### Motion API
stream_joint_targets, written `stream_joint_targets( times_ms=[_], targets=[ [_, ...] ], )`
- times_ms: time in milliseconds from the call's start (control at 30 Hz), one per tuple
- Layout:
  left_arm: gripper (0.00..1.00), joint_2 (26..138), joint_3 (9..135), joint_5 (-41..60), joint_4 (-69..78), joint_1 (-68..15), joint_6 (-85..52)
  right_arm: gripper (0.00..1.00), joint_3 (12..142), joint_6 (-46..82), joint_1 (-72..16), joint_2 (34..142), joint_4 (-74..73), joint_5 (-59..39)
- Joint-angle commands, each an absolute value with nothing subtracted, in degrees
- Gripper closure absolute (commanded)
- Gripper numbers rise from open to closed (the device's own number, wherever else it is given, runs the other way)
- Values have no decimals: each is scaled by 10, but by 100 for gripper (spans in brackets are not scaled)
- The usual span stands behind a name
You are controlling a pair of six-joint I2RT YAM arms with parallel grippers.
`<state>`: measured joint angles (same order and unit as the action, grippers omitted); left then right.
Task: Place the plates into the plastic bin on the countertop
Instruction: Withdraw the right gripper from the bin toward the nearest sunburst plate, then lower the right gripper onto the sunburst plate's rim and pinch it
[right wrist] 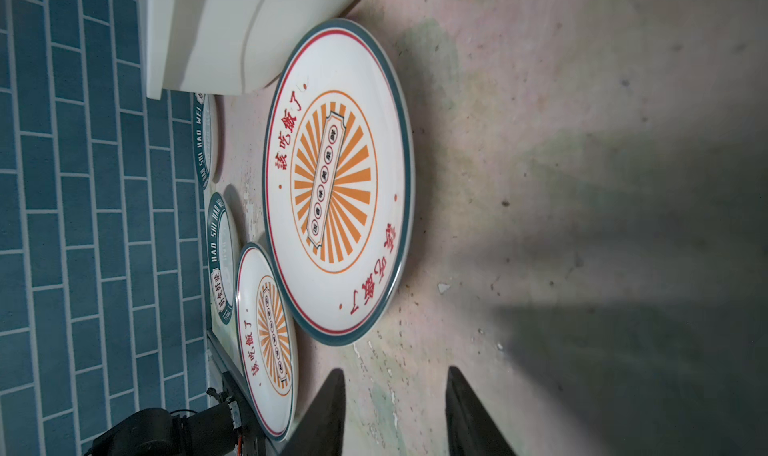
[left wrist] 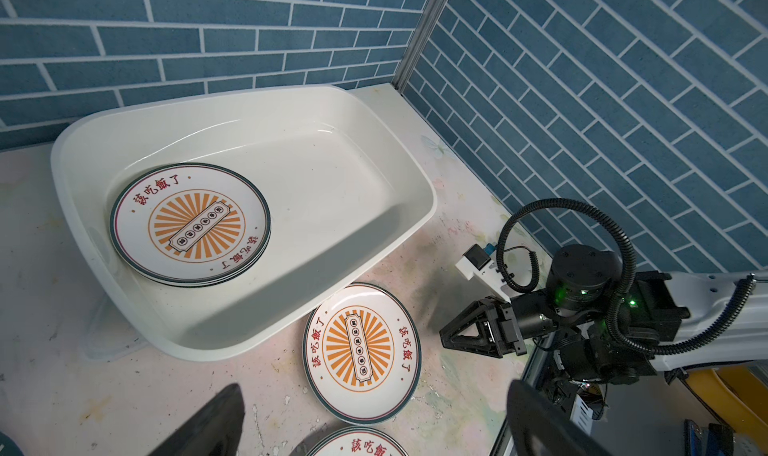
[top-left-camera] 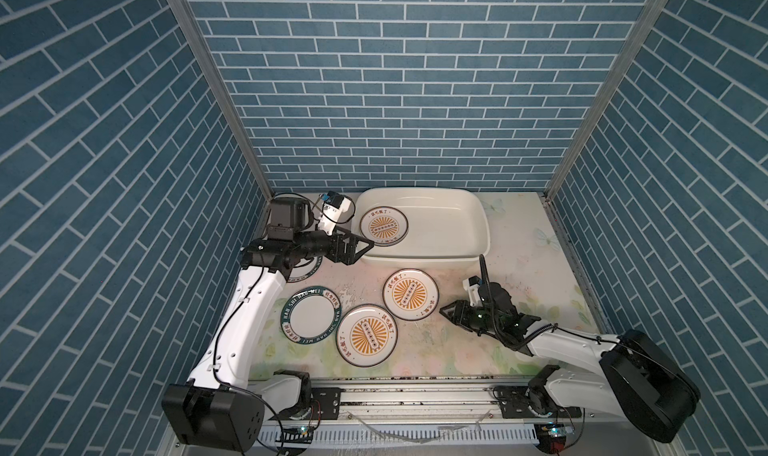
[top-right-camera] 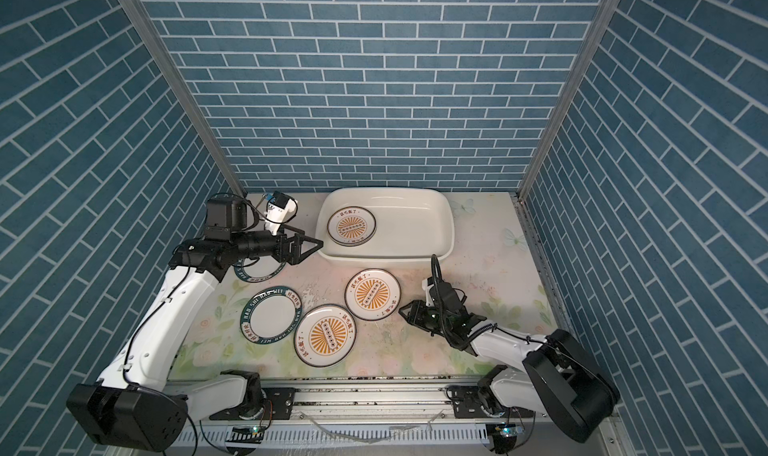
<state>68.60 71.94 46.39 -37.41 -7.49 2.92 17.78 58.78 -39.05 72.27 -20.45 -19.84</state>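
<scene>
Both empty: left gripper (top-left-camera: 365, 250) gapes beside plastic bin (top-left-camera: 484, 221), right gripper (top-left-camera: 445, 311) half-open near sunburst plate (top-left-camera: 409, 293); teal plate (top-left-camera: 309, 314) seemingly reads "HAO SHI HAO WEI".

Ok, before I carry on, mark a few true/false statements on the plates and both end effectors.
1. The bin is empty. False: the bin holds a stack of plates.
2. Two sunburst plates lie on the countertop. True.
3. The right end effector grips a plate. False: the right end effector is open, holding nothing.
4. The left end effector is open and empty. True.
5. Every plate outside the bin has a sunburst. False: a teal-banded plate lies there too.
</scene>
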Motion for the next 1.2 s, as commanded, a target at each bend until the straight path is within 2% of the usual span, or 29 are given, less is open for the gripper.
stream_joint_targets(
  times_ms=[0,633,1167],
  targets=[
    [1,675,711,471,-371,-77,24,60,180,608,-397,752,-285,-181],
    [0,669,708,476,-364,-77,13,61,207,617,-403,849,-338,-144],
    [0,666,703,485,-351,-77,-1,66,231,639,-404,933,-375,-146]
  ],
)
